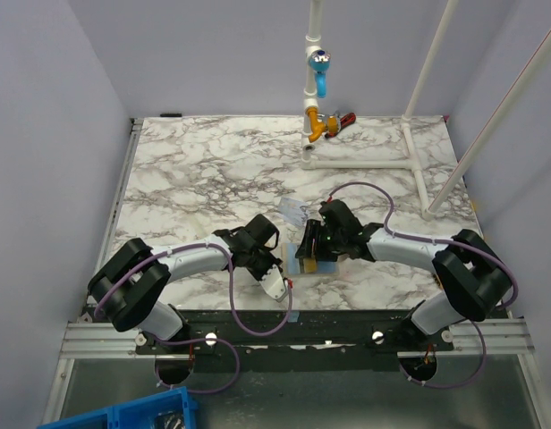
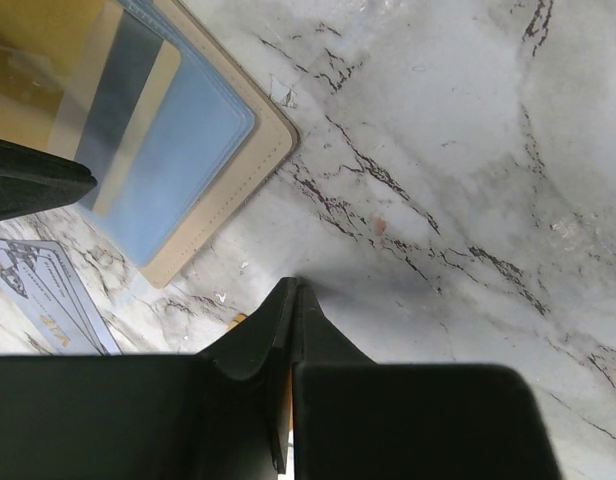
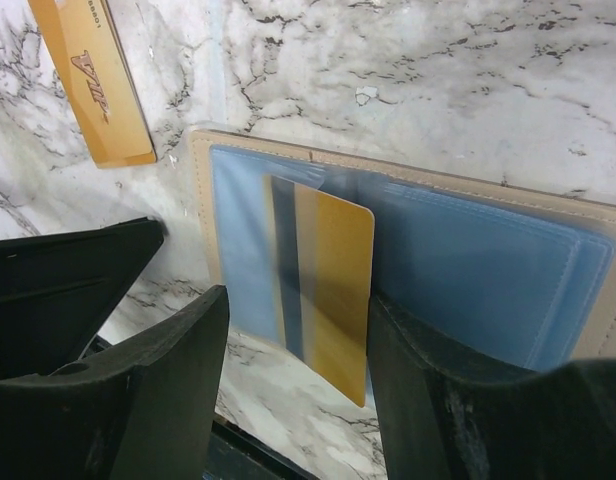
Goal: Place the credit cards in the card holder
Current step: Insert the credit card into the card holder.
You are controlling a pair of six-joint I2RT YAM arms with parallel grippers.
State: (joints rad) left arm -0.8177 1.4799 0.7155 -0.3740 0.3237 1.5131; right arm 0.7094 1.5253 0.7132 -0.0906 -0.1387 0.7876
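– Where's your gold card (image 3: 333, 285)?
– Half inside the card holder (image 3: 468, 260), 6 o'clock from table centre. Your right gripper (image 3: 298, 298) straddles it, jaws wide, gripping nothing. Your left gripper (image 2: 291, 292) is closed, empty.

The card holder (image 3: 488, 270) lies open and flat across the middle of the right wrist view, with a beige rim and light-blue inside. A gold card (image 3: 333, 290) with a dark stripe sits partly in its left pocket (the lower end sticks out). An orange-gold lettered card (image 3: 93, 80) shows at the upper left, apart from the holder. A pale patterned card (image 2: 48, 300) lies at the lower left of the left wrist view, near the holder.
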